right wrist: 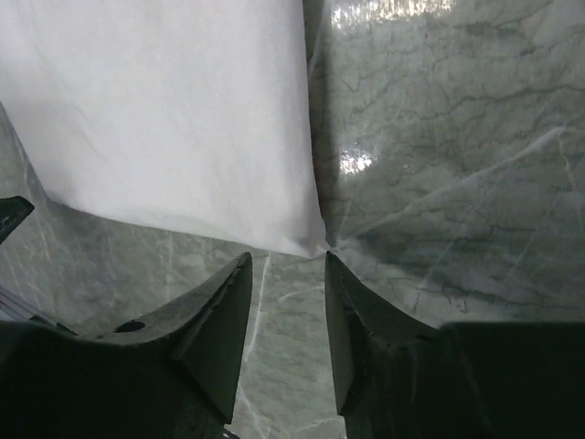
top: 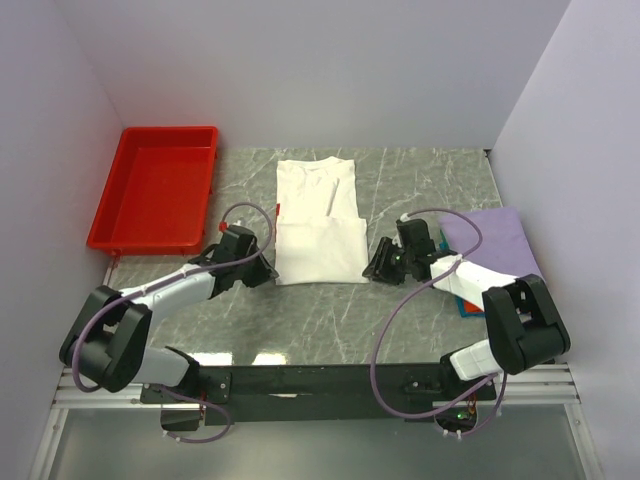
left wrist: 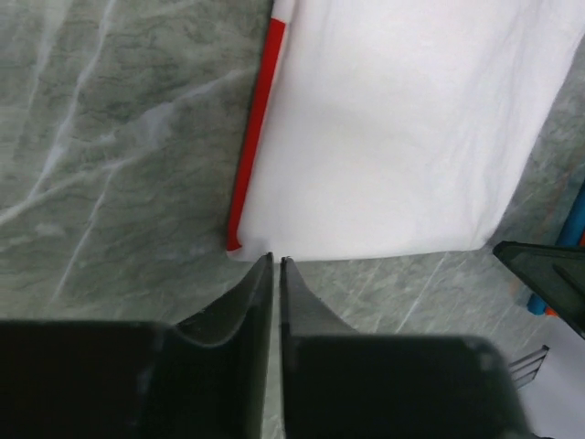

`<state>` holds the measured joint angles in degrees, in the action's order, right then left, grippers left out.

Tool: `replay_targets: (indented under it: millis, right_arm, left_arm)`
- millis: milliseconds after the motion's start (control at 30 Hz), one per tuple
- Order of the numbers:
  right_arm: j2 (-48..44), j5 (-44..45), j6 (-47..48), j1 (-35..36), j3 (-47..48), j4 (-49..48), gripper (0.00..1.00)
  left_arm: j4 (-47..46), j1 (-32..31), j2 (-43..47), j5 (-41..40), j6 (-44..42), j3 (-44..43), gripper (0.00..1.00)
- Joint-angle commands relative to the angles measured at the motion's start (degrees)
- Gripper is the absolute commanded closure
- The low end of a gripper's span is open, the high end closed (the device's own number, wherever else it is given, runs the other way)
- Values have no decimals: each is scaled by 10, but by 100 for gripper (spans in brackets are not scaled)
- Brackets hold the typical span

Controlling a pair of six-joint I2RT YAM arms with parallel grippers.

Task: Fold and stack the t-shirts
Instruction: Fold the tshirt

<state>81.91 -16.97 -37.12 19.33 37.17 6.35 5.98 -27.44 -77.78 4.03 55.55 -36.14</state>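
Note:
A large white t-shirt [top: 318, 222] lies flat in the middle of the table, its near part folded over in a double layer. In the left wrist view the white t-shirt [left wrist: 393, 137] shows a red strip [left wrist: 256, 137] along its left edge. My left gripper [left wrist: 275, 258] sits at the shirt's near left corner [top: 268, 273], its jaws all but shut with only a thin slit and no cloth in it. At the near right corner, my right gripper [right wrist: 288, 256] stands open and empty [top: 373, 268]; the white t-shirt [right wrist: 164, 110] ends just beyond its fingertips.
A red plastic tray [top: 155, 185] stands at the back left. A folded lavender t-shirt [top: 490, 235] lies at the right, with teal and orange cloth [top: 462, 305] showing under the right arm. White walls close in the table on three sides.

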Motion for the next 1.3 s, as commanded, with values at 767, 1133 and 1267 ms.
replay_targets:
  millis: [767,1133,1267]
  right_arm:
    - [48,-1,-10,-3,-24,-56,59]
    - [62,-27,-22,-3,-21,-81,74]
    - [51,-32,-19,-3,-26,-75,86]
  left_arm:
    - [-51,4,-71,-17,10,20,63]
    - [-55,3,-86,-2,19,21,91]
    - [-52,2,-69,3,18,23,99]
